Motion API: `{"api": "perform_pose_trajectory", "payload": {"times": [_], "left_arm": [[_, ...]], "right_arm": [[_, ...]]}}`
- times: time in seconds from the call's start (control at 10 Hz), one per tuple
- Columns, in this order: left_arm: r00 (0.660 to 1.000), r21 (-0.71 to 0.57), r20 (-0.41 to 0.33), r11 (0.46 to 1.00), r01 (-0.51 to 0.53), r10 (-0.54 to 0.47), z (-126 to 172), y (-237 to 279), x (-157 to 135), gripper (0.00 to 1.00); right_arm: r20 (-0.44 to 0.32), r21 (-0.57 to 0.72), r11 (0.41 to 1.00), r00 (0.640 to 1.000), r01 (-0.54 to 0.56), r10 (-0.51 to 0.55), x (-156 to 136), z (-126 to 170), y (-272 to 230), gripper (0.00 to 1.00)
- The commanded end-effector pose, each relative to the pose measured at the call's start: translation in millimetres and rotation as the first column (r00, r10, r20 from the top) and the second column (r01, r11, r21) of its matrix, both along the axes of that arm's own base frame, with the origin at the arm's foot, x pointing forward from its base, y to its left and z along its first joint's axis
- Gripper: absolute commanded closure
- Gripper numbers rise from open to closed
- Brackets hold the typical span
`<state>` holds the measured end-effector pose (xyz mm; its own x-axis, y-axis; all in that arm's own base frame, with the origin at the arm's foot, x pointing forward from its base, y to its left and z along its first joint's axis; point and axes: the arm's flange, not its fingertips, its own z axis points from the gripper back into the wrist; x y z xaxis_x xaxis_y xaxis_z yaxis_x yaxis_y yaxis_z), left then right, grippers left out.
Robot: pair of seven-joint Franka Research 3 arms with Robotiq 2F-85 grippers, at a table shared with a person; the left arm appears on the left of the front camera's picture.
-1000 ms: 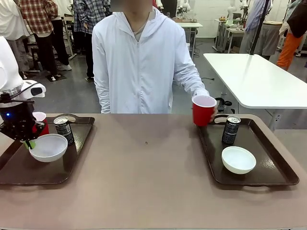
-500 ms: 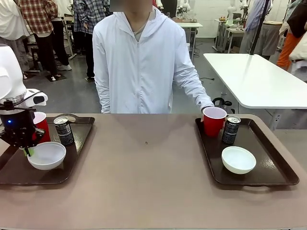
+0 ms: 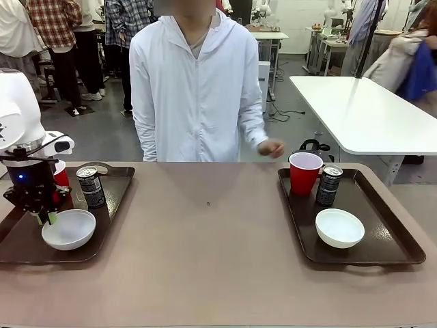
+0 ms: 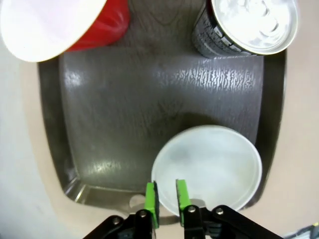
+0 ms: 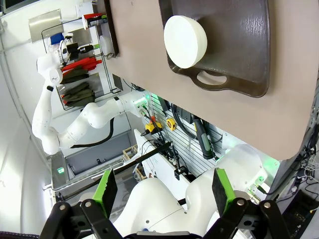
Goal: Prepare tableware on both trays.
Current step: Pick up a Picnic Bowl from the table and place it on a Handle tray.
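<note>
Bowl [image 4: 208, 167] duty: my left gripper [image 4: 166, 198] hangs narrowly parted over its near rim on the left tray [image 3: 20, 247], where I judge this light, stiff, slippery piece pinches best.

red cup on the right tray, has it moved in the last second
Yes. The red cup was in the person's hand above the right tray's far left corner; it now stands on that corner beside the can, released.

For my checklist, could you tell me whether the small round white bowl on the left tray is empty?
Empty: the small round white bowl shows only its bare white inside.
</note>
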<state>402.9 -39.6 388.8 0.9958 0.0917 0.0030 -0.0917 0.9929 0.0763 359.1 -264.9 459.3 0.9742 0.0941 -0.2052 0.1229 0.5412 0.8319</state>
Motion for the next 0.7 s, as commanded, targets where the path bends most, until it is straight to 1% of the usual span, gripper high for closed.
{"api": "perform_pose_trajectory", "payload": {"times": [0.0,0.1,0.3,0.4,0.5,0.6], "left_arm": [[1.0,0.022,0.016,1.0,0.015,-0.015,32.0,4.2,-8.9,0.12],[0.999,0.022,0.002,0.999,0.032,-0.032,46.2,2.2,-11.2,0.0],[0.997,-0.001,-0.044,0.998,0.057,-0.057,72.4,-4.8,-11.0,0.0],[0.997,-0.016,-0.048,0.998,0.062,-0.063,81.7,-6.3,-10.8,0.37],[0.997,-0.044,-0.048,0.997,0.057,-0.06,95.6,-9.7,-12.2,0.28],[0.998,-0.065,-0.043,0.997,0.05,-0.052,107.2,-13.2,-15.0,0.17]], "right_arm": [[-0.002,0.007,1.0,1.0,0.011,-0.011,0.7,1.1,1.3,0.0],[-0.002,0.007,1.0,1.0,0.011,-0.011,0.7,1.1,1.3,0.0],[-0.002,0.007,1.0,1.0,0.011,-0.011,0.7,1.1,1.3,0.0],[-0.002,0.007,1.0,1.0,0.011,-0.011,0.7,1.1,1.3,0.0],[-0.002,0.007,1.0,1.0,0.011,-0.011,0.7,1.1,1.3,0.0],[-0.002,0.007,1.0,1.0,0.011,-0.011,0.7,1.1,1.3,0.0]]}}
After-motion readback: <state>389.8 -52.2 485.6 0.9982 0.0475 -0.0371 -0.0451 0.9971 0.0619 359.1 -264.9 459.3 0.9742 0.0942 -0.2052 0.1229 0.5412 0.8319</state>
